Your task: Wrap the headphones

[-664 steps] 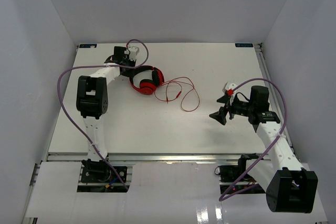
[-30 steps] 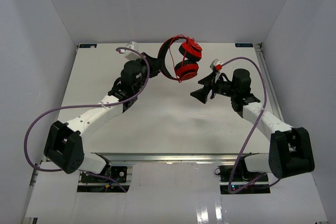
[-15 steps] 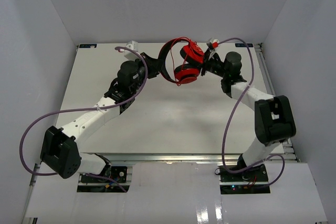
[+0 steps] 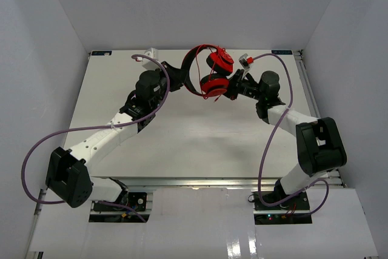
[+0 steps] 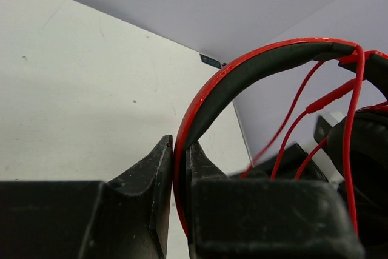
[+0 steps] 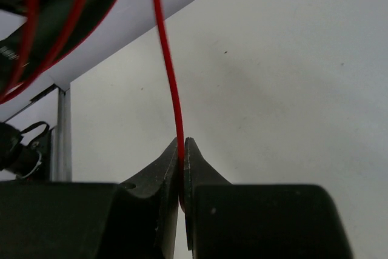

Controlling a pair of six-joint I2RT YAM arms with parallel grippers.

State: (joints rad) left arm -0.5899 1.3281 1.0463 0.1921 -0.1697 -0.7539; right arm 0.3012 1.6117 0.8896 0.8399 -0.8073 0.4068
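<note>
One, the left gripper [image 5: 180,168], jaws clenched on the headband [image 5: 242,71], is steadying the headphones [image 4: 213,74]; the right gripper [image 6: 182,168], jaws pinching the cord [image 6: 167,59], is tensioning it, presumably for winding.

White tabletop [image 4: 200,144], plain pale walls [image 4: 194,4] on three sides, metal rail [image 4: 200,181] along near edge, soft even light

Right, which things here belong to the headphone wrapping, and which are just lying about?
Part of the job: headphones, their red cord, left gripper shut on the headband, right gripper pinching the cord.
Just there: purple robot cables, table, small dark label at the table's far edge.
</note>
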